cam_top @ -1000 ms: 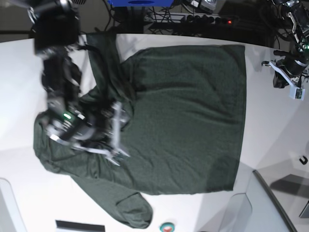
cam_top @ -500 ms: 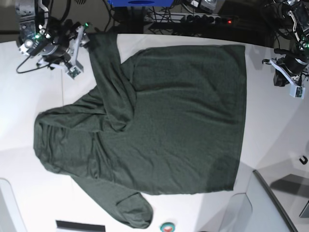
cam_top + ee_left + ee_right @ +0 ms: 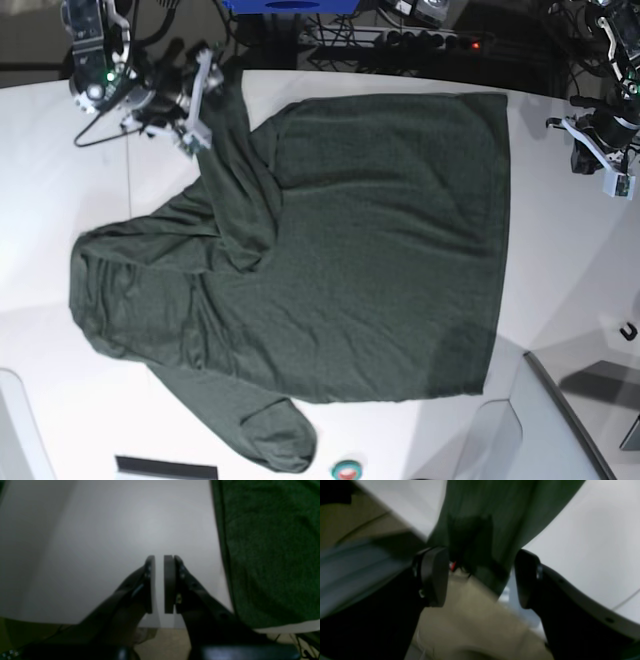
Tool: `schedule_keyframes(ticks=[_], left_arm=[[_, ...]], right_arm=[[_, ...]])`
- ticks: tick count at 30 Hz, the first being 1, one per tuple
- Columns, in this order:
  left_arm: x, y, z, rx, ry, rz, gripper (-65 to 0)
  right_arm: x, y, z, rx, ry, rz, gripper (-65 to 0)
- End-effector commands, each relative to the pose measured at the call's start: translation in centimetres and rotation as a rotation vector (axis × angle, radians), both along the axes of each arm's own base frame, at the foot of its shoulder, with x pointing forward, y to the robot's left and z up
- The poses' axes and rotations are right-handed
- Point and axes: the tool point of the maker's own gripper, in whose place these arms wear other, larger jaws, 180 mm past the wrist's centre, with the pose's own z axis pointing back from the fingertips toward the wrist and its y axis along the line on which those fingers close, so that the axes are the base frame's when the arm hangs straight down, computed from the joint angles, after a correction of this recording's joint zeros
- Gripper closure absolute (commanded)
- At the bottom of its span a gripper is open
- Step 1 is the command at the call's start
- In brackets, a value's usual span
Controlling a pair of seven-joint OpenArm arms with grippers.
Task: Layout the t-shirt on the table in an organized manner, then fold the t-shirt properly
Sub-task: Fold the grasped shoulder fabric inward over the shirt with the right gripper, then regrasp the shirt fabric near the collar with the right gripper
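Fingers, right arm: the right gripper hangs at the far corner of the counter with its fingers spread wide around the cuff of a sleeve, the cloth lying between them but, as far as the blurred wrist view shows, gripped by neither.
Fingers, left arm: the left gripper waits just off the hem side over bare white surface, its fingers nearly together with a thin gap, holding nothing.
Shirt: the t-shirt lies spread across the middle of the counter, body mostly flat, hem straight along one side.
Done: the body looks laid out — broadly smooth, square at the hem corners.
Left: the far sleeve lies stretched out to the far edge of the counter and bunched near the shoulder, the collar end is rumpled, the near sleeve curls at the front edge; judged from this, layout is unfinished and no fold has begun.
Count: one shirt, two sleeves, two grippers, one counter.
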Motion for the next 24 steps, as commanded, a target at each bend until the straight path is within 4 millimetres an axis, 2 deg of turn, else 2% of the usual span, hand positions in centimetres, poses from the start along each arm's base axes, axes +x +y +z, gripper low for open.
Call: schedule_keyframes(ticks=[1, 4, 5, 6, 9, 10, 12, 15, 18, 22, 24], left_arm=[[1.1, 0.6, 1.7, 0.023, -0.053, -0.009, -6.3], [0.8, 0.8, 1.7, 0.031, -0.046, -0.012, -6.3], [0.8, 0.8, 1.7, 0.031, -0.046, -0.012, -6.3], [0.8, 0.8, 1.7, 0.031, -0.046, -0.012, -6.3], [0.7, 0.8, 1.7, 0.031, -0.045, -0.012, -6.3], [0.7, 0.8, 1.7, 0.031, -0.045, -0.012, -6.3], [0.7, 0.8, 1.7, 0.031, -0.044, -0.012, -6.3], [0.7, 0.8, 1.7, 0.032, -0.044, -0.012, -6.3], [0.7, 0.9, 1.8, 0.035, -0.044, -0.013, -6.3], [0.7, 0.9, 1.8, 0.035, -0.044, -0.013, -6.3], [0.7, 0.9, 1.8, 0.035, -0.044, -0.013, -6.3]], right_arm=[[-1.4, -1.0, -0.9, -0.041, 0.048, 0.009, -38.3], [-1.8, -1.1, -1.3, -0.041, 0.064, 0.006, -37.4], [-1.7, -1.1, -1.3, -0.041, 0.063, 0.006, -34.2], [-1.6, -1.1, -1.3, -0.040, 0.057, 0.006, -29.0], [-1.4, -1.3, -1.1, -0.040, 0.048, 0.001, -2.3], [-1.4, -1.4, -1.1, -0.043, 0.049, 0.002, 0.0], [-0.9, -1.4, -0.6, -0.046, 0.029, 0.005, -3.6], [0.2, -1.4, 1.2, -0.061, -0.021, 0.022, -0.6], [1.8, -1.5, 4.0, -0.103, -0.083, 0.049, -0.8], [5.1, -1.2, 9.0, -0.156, -0.222, 0.100, -0.8], [6.4, -0.8, 10.3, -0.179, -0.251, 0.125, -0.8]])
